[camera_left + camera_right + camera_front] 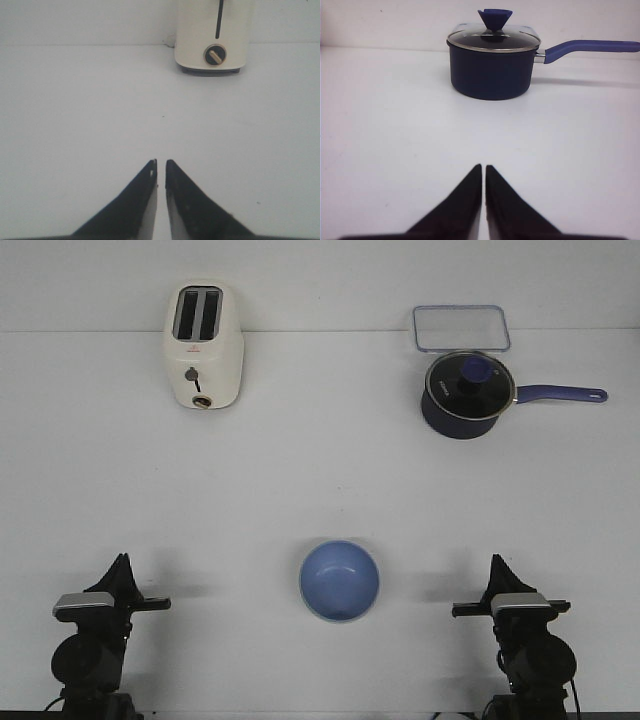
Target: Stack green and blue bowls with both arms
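Blue bowl [340, 580] between idle claws, unobstructed

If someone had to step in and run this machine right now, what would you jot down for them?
Left tool: shut, holding nothing, parked at the near left edge of the table.
Right tool: shut, holding nothing, parked at the near right edge.
Blue bowl: upright, near the front, midway between the two arms. It looks seated in something paler along its near rim, possibly the green bowl, but I cannot tell for certain.
No separate green bowl shows in any view.
Toaster, saucepan and clear lid sit at the far side.
Done or left: check whether the green bowl is under the blue one; if so, the stacking is finished.
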Controlling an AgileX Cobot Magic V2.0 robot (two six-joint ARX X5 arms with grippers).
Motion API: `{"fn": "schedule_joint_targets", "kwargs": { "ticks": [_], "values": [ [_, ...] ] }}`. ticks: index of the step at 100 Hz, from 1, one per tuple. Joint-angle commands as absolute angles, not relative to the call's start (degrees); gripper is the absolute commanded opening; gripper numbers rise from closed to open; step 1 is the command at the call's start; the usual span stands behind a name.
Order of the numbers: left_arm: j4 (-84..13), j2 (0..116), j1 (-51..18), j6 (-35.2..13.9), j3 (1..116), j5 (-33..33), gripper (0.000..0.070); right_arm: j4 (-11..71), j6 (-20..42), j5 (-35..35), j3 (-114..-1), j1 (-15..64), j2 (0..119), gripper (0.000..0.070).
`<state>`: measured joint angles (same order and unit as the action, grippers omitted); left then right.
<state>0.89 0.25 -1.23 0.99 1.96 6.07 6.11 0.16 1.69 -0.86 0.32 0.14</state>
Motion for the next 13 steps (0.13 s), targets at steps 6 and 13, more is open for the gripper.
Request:
{"fn": "schedule_joint_targets", "kwargs": {
  "ticks": [6, 13],
  "values": [
    [1.7, 0.2, -1.1, 2.0, 0.8, 6.0, 0.0014, 5.4, 0.1, 1.5, -0.7, 0.3, 0.1, 0.0013],
    [1.8, 0.2, -1.1, 2.0, 0.8, 6.0, 0.0014, 5.4, 0.1, 1.5, -0.7, 0.3, 0.1, 0.0013]
  ]
}}
